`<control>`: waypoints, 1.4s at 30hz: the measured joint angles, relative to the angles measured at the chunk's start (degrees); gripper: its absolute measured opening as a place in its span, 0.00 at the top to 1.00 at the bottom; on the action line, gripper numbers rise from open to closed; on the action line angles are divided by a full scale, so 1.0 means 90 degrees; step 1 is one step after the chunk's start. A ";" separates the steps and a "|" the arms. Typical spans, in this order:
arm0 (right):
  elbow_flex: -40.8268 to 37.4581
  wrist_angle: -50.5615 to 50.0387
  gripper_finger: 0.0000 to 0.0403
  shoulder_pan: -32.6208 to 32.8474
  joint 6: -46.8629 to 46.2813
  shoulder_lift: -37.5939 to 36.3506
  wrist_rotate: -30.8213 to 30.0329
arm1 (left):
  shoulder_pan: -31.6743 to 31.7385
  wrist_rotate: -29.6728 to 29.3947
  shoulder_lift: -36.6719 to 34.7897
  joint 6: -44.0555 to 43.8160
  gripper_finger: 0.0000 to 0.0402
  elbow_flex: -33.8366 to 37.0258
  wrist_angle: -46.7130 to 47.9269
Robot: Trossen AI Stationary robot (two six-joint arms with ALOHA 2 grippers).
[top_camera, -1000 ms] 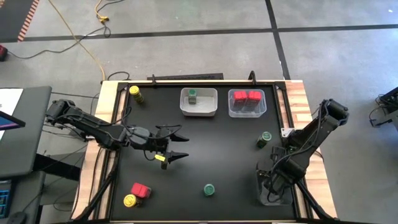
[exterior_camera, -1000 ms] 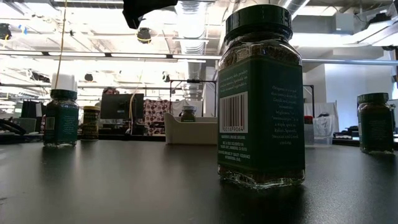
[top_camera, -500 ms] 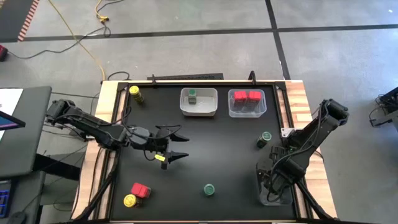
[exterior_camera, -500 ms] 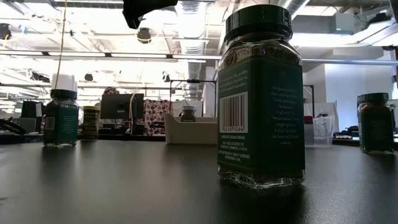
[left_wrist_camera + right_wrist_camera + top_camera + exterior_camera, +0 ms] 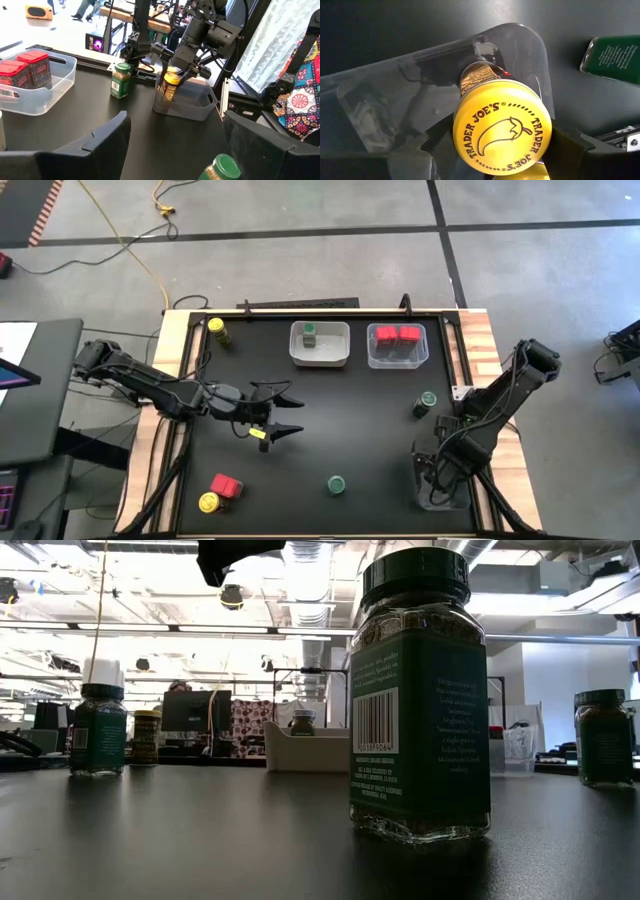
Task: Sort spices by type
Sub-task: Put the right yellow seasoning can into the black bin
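Note:
My right gripper (image 5: 496, 159) is shut on a yellow-lidded spice jar (image 5: 502, 131) over a clear bin (image 5: 395, 100) at the table's near right corner (image 5: 440, 492). My left gripper (image 5: 290, 413) hovers open over the table's left middle and touches nothing. Green-lidded jars stand on their bases at the near middle (image 5: 336, 485) and by the right edge (image 5: 425, 403). One yellow-lidded jar (image 5: 216, 330) stands at the far left. Another yellow-lidded jar (image 5: 208, 502) stands beside a red box (image 5: 226, 485) at the near left. My right gripper pinches the yellow-lidded jar between its two fingers (image 5: 436, 146), which sit on opposite sides just below the lid's rim (image 5: 465, 150). The fingers come from above, pointing down. The jar is upright with its body (image 5: 170, 86) down inside the clear bin. Whether its base rests on the bin's floor does not show.
Two bins sit at the far edge: a white one (image 5: 320, 358) with a green-lidded jar inside and a clear one (image 5: 397, 362) with two red boxes. Wooden rails border the black table on the left and right. Open tabletop lies in the middle.

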State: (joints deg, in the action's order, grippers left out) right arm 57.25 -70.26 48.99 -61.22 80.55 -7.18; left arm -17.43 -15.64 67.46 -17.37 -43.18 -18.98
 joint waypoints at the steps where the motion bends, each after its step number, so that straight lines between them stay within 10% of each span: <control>1: 0.0000 0.0000 0.35 0.0000 0.0051 0.0000 0.0000 | -0.0002 0.0000 0.0000 -0.0009 0.25 0.0000 0.0001; 42: 0.0000 -0.0070 0.30 0.0000 -0.0040 0.0000 -0.0238 | 0.0000 0.0002 0.0002 -0.0031 0.25 0.0000 0.0031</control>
State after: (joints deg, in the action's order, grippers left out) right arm 57.25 -70.89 48.99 -61.58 80.55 -9.32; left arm -17.43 -15.62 67.48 -17.65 -43.18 -18.70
